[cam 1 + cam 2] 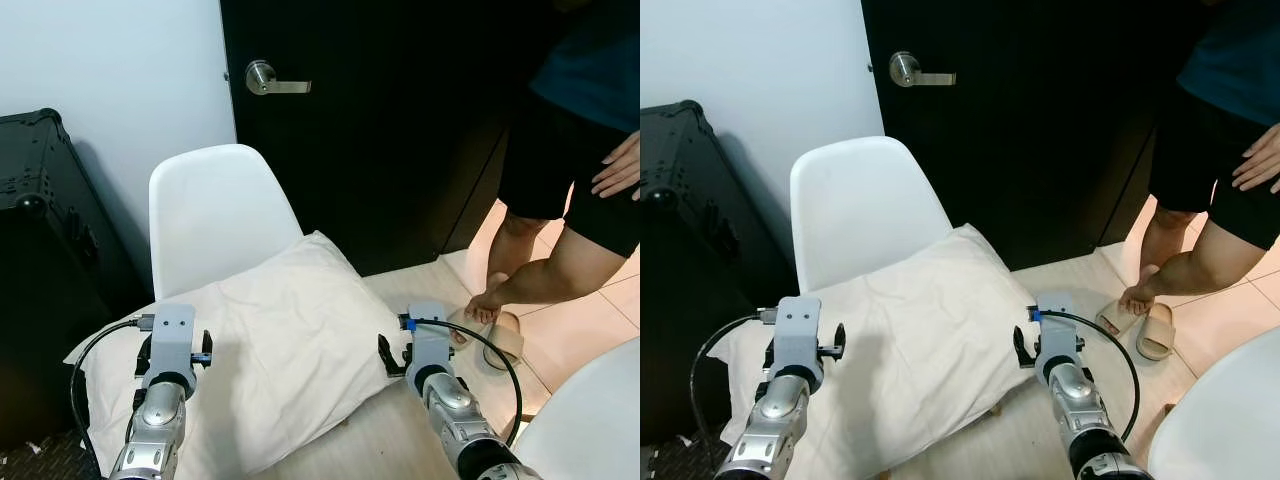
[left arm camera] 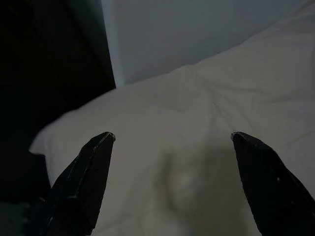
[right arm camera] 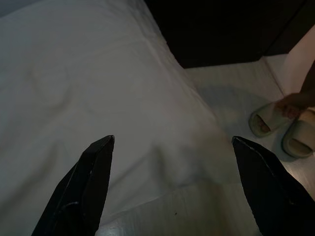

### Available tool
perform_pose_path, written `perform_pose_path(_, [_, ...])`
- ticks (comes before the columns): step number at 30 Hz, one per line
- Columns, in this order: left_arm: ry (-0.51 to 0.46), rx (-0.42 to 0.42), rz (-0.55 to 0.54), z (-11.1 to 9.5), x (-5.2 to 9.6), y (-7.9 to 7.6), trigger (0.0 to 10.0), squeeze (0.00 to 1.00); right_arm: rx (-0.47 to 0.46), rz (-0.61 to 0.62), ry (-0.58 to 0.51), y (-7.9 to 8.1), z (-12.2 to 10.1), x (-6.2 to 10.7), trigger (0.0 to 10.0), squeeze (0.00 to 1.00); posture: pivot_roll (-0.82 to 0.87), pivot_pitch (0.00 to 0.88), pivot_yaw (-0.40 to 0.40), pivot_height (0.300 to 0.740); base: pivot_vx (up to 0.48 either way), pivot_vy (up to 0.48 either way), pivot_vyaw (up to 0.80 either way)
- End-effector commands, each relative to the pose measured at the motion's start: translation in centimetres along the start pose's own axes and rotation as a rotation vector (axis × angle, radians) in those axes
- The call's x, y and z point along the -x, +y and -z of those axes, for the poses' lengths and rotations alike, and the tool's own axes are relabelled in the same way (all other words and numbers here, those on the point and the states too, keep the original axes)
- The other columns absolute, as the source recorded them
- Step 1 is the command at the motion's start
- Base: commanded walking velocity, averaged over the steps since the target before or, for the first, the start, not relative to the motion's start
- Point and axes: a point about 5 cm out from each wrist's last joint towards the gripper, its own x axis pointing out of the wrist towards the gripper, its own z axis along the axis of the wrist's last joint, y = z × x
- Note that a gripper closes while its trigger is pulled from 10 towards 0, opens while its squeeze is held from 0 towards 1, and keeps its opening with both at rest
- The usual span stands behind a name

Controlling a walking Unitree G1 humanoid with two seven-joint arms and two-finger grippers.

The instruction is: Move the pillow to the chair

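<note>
A cream pillow lies across the seat of a white chair, whose backrest rises behind it. My left gripper hovers over the pillow's left end, open, with nothing between its fingers. In the left wrist view the left gripper spreads wide above the pillow. My right gripper hangs over the pillow's right edge, also open and empty. The right wrist view shows the right gripper above the pillow and the floor beside it.
A person stands at the right, one foot in one of two beige slippers and the other bare. A dark door is behind the chair. A black case stands at the left. Another white chair sits at the bottom right.
</note>
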Motion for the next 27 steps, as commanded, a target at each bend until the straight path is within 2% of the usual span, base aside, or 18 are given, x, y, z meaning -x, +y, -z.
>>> perform_pose_path(1, [0.015,0.041,-0.011,0.52,0.33,0.02,10.0,0.0,0.021,-0.017,0.007,0.49,0.54,0.23,10.0,0.0,0.07,0.128,-0.045,0.74,0.0,0.0,0.0])
perform_pose_path(22, [-0.009,0.025,0.0,0.38,0.26,-0.45,10.0,0.0,0.026,-0.028,0.002,0.68,0.47,0.21,10.0,0.0,0.07,0.106,-0.052,0.74,0.0,0.0,0.0])
perform_pose_path(27, [-0.011,0.015,0.007,0.39,0.34,-0.51,10.0,0.0,0.029,-0.029,0.003,0.8,0.43,0.17,10.0,0.0,0.07,0.103,-0.053,0.74,0.0,-0.48,0.0])
